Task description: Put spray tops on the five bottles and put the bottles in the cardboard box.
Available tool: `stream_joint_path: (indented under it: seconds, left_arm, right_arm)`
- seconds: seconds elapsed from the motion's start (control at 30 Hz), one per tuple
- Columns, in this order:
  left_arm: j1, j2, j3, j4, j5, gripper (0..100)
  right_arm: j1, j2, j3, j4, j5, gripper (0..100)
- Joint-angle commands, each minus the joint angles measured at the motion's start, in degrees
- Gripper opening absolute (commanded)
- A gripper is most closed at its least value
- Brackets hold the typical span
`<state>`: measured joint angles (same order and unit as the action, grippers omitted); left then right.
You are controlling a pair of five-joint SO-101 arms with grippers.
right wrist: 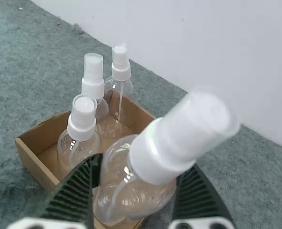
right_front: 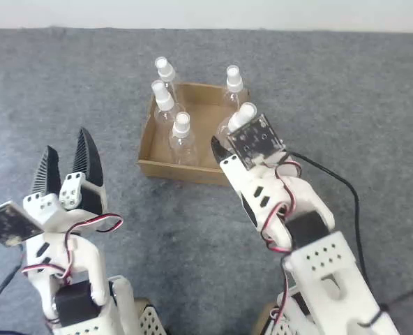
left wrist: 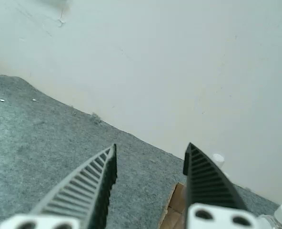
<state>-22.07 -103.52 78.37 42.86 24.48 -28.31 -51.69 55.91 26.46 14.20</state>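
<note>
Right wrist view: right gripper (right wrist: 138, 168) clenched on capped spray bottle (right wrist: 174, 133) at cardboard box (right wrist: 33, 160), placing step judged last; next, lowering beside boxed bottles (right wrist: 83, 125), releasing; left gripper (left wrist: 151, 148) splayed, empty.

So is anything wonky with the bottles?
Just one: the bottle in the right gripper leans over at the cardboard box's right side, while the other four bottles stand straight. Nothing looks spilled or broken.
</note>
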Motion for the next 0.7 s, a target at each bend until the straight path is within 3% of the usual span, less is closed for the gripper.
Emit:
stream_joint_path:
  seconds: [0.0, 0.3, 0.67]
  left_arm:
    - [-0.2, -0.8, -0.5, -1.8, 0.4, 21]
    - [-0.2, -0.8, -0.5, -1.8, 0.4, 21]
    - [-0.2, -0.8, -0.5, -1.8, 0.4, 21]
  right_arm:
    - [0.7, 4.4, -4.1, -4.9, 0.9, 1.6]
    - [0.7, 9.8, -4.4, -8.0, 5.7, 1.6]
    - [0.7, 17.0, -4.2, -14.5, 5.9, 1.4]
